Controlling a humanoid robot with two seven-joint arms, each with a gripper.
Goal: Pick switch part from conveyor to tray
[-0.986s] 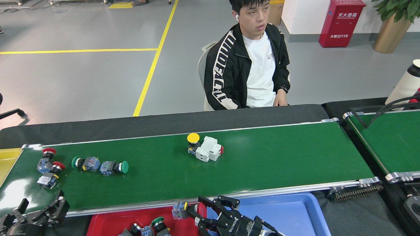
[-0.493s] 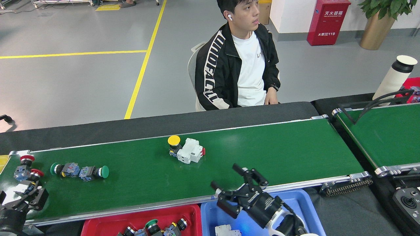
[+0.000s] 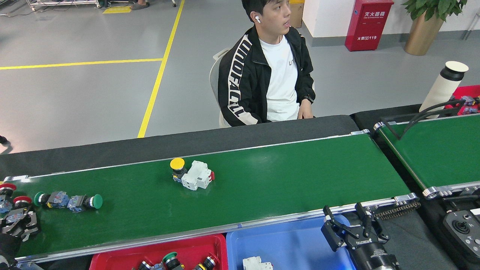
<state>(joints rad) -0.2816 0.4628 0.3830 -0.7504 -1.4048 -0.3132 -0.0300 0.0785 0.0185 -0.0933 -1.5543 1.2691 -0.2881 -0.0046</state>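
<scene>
A person (image 3: pixel 268 71) in a black jacket and white shirt sits beyond the tabletop (image 3: pixel 150 147). A red cabinet (image 3: pixel 368 23) and a potted plant (image 3: pixel 427 26) stand on the floor (image 3: pixel 75 93), which bears yellow lines (image 3: pixel 155 82). A white bottle (image 3: pixel 444 85) stands at right.

Factory or industrial lab floor: grey painted floor (image 3: pixel 93 93) with yellow lane lines (image 3: pixel 155 82), red fire-extinguisher box (image 3: pixel 369 24), green conveyor (image 3: pixel 262 180), sorting trays (image 3: pixel 285 243) of switch parts (image 3: pixel 193 176), person (image 3: pixel 268 71) seated beside the line
</scene>
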